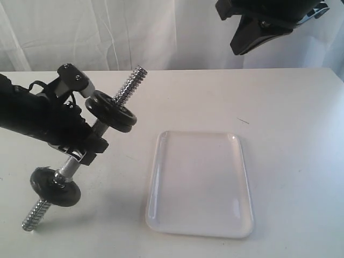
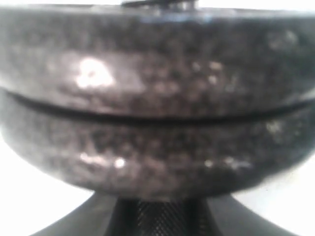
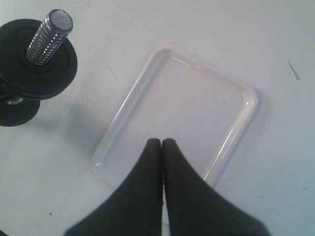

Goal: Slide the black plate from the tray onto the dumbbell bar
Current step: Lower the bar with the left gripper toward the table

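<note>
Two grippers: left gripper (image 1: 83,148) grips the tilted dumbbell bar (image 1: 130,83) mid-shaft; right gripper (image 3: 162,143), jaws pressed together on nothing, hangs above the tray (image 1: 199,183).

Left of frame blocked: left gripper (image 1: 80,144) holds dumbbell bar (image 1: 68,167) tilted, black discs (image 1: 112,112) on it. Centre: tray (image 1: 200,135), low rim. Bare tabletop (image 1: 295,140) right; right gripper (image 1: 237,49) high, upper right.

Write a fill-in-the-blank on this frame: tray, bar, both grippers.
1. The tray is ____.
2. The left gripper grips the dumbbell bar, which is ____ rather than level.
3. The raised right gripper has its jaws ____, gripping nothing.
Missing words: empty; tilted; shut.
</note>
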### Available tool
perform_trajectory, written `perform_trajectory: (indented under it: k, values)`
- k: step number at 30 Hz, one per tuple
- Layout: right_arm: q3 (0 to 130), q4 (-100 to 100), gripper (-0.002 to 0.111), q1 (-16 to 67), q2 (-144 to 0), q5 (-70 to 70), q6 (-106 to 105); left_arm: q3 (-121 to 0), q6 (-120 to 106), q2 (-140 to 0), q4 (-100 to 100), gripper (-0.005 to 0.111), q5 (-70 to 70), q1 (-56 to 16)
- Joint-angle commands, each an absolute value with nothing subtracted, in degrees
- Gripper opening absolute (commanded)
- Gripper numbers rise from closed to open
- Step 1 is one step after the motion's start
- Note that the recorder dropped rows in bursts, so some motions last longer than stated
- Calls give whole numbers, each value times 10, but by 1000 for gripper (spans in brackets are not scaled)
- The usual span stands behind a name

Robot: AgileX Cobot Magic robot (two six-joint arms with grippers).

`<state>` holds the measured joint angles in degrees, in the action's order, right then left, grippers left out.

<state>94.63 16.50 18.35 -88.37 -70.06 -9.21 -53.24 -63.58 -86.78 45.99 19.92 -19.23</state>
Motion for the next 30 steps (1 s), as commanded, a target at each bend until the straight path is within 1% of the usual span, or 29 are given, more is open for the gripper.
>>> perform_trajectory:
  k: [1,8,18,30]
  values:
    - [948,164,0,181,-879,-700,-87,-554,-547,-841,596,0,172,-191]
    - [946,164,0,181,-879,-700,-83,-554,-476,-880,603,0,172,-191]
    - [947,164,0,181,-879,-700,-76,-554,-373,-923,612,0,128,-191]
    - [947,164,0,181,-879,-700,-76,-555,-369,-954,642,0,92,-191]
